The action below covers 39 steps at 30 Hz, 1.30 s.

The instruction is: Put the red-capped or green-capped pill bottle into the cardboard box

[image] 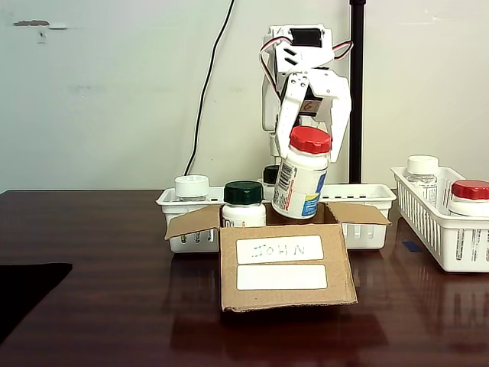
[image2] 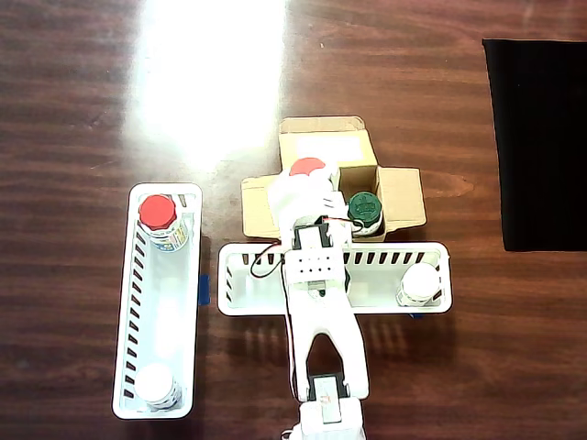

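My gripper (image: 309,131) is shut on the neck of a white pill bottle (image: 300,182) with a red cap, just under that cap. The bottle hangs slightly tilted over the open cardboard box (image: 286,267), its base about level with the flaps. In the overhead view the red cap (image2: 307,168) sits over the box's (image2: 323,139) right half, with the gripper (image2: 307,192) above it. A green-capped bottle (image: 243,202) (image2: 364,209) stands inside the box on the other side. The box's front carries a label reading "JOHN".
A white slotted basket (image: 365,200) (image2: 246,277) lies right behind the box, with a white-capped bottle (image: 192,187) (image2: 421,282) in it. Another basket (image: 447,233) (image2: 156,312) holds a red-capped bottle (image: 470,196) (image2: 158,215) and a white-capped one (image: 422,170) (image2: 154,383). A black pole (image: 356,92) stands behind.
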Motion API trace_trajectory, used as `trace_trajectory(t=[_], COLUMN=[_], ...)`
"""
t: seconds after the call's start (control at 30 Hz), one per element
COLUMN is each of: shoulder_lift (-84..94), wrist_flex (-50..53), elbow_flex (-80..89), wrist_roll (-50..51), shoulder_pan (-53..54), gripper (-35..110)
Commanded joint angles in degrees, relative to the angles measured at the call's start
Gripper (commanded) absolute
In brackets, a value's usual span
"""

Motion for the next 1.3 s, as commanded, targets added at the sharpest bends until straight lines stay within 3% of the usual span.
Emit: trace_trajectory(t=[0.0, 0.5, 0.73, 0.8, 1.07, 1.27], shoulder_lift=[0.79, 5.71, 4.39, 3.87, 3.87, 6.42], wrist_flex=[-1.05, -17.4, -23.82, -24.79, -25.22, -22.41], elbow_flex=[-6.68, 15.56, 17.49, 17.49, 17.49, 17.4], wrist_roll=[0.62, 2.9, 2.55, 2.29, 1.41, 0.79], shoulder_pan=[0.35, 1.23, 0.97, 0.97, 0.88, 0.62], gripper=[1, 1, 3, 11, 67, 71])
